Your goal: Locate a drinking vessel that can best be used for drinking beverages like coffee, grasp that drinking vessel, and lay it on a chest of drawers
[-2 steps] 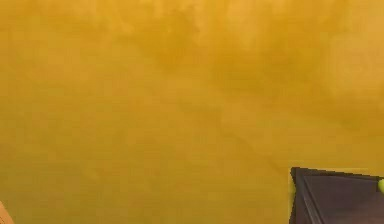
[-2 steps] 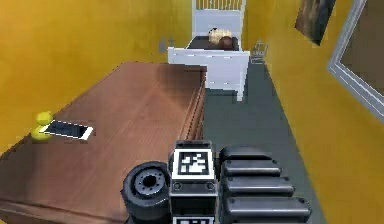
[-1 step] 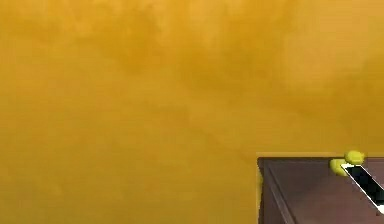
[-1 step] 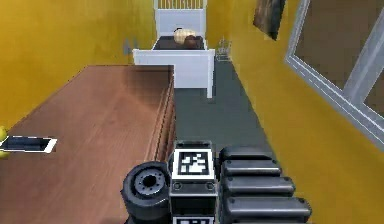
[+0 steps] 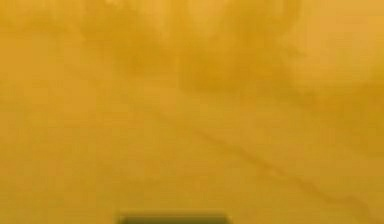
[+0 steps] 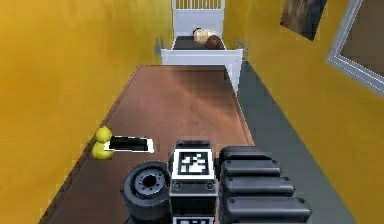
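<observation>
A long brown wooden top (image 6: 180, 100) runs up the middle of the arm side view, against a yellow wall. The arm rises from the bottom edge as black stacked segments (image 6: 262, 188), with a white marked square (image 6: 195, 165) at its end. Left of that square is the gripper's dark round body (image 6: 148, 190), low over the near end of the wooden top. Its far end cannot be made out, so I cannot tell whether it holds anything. Two small yellow round things (image 6: 101, 141) and a flat black-and-white slab (image 6: 131, 145) lie on the top's left edge.
The forward view is a yellow wall (image 5: 190, 100) very close ahead. Beyond the wooden top stands a white bed frame (image 6: 205, 50) with a brown lump (image 6: 207, 37) on it. Grey floor (image 6: 280, 120) runs along the right, under a window (image 6: 358, 45) and a wall picture (image 6: 302, 15).
</observation>
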Controlling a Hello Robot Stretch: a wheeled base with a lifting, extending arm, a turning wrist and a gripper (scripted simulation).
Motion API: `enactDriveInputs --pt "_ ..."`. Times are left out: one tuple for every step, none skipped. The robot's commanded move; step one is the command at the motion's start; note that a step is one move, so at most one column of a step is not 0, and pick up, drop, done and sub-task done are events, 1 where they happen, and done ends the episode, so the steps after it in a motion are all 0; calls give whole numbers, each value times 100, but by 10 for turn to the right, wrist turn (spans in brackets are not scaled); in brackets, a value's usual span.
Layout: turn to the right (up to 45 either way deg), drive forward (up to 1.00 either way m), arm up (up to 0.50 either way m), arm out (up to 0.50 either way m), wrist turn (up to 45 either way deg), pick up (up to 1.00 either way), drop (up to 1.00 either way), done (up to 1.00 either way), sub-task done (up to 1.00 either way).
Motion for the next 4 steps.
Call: enactDriveInputs --pt "450 0 0 0 0 0 0 0 0" --pt "450 0 0 0 0 0 0 0 0" --pt "450 0 0 0 0 0 0 0 0" --pt "420 0 0 0 0 0 0 0 0"
